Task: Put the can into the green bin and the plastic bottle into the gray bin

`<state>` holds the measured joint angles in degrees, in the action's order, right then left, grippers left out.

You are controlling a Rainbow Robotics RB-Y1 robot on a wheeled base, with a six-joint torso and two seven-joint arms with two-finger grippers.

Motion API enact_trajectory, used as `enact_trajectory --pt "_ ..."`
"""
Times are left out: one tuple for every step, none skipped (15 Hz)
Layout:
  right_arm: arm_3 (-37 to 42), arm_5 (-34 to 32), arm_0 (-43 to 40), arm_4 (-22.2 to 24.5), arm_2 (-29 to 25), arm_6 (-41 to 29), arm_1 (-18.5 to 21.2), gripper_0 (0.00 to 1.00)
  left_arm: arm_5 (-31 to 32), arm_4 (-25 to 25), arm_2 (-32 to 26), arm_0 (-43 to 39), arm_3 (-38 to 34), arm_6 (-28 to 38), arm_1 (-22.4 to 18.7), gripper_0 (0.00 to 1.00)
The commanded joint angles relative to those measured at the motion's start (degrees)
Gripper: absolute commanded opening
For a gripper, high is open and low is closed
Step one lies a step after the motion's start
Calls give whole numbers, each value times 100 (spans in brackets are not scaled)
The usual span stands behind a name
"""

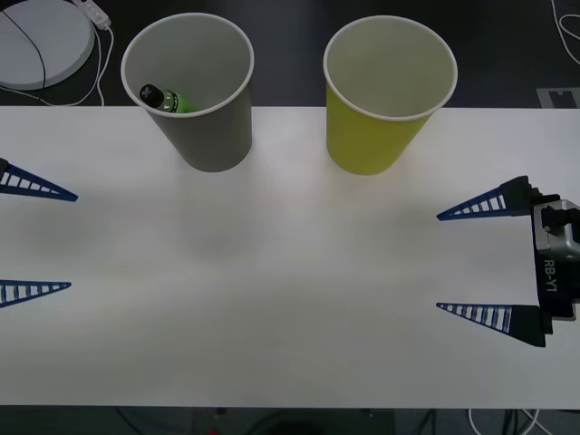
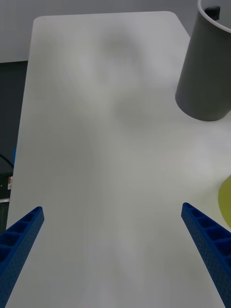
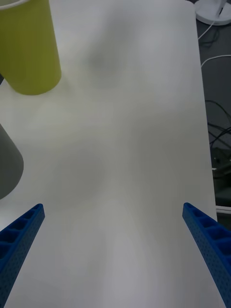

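The gray bin point(image 1: 195, 86) stands at the table's back left. Inside it the plastic bottle point(image 1: 169, 100) lies tilted against the wall, black cap up and green liquid showing. At the back right stands the green bin point(image 1: 385, 91), upright, with only its white inside showing. The can is out of view. My left gripper point(image 1: 72, 240) is open at the left edge of the table, and my right gripper point(image 1: 438, 263) is open at the right edge. Both are well in front of the bins with nothing between their fingers. The right wrist view shows the gray bin point(image 2: 202, 72), the left wrist view the green bin point(image 3: 31, 53).
A white round device point(image 1: 41, 41) with a cable lies off the table's back left corner. More cables point(image 3: 216, 144) hang past the table's edge in the left wrist view. The white table point(image 1: 290, 299) is bare between the grippers.
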<state>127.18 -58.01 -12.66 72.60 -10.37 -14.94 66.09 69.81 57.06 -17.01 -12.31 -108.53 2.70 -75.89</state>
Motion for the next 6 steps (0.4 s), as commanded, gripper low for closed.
enact_trajectory --pt "0 0 0 0 0 0 0 100 59 7 -4 9 -10 -6 4 100" --pt "0 0 0 0 0 0 0 100 59 7 -4 9 -10 -6 4 100" --pt "0 0 0 0 0 0 0 100 59 7 -4 9 -10 -6 4 100" --pt "0 0 0 0 0 0 0 100 59 7 -4 9 -10 -6 4 100" --pt "0 0 0 0 0 0 0 100 59 7 -4 9 -10 -6 4 100" --pt "0 0 0 0 0 0 0 100 59 7 -4 9 -10 -6 4 100"
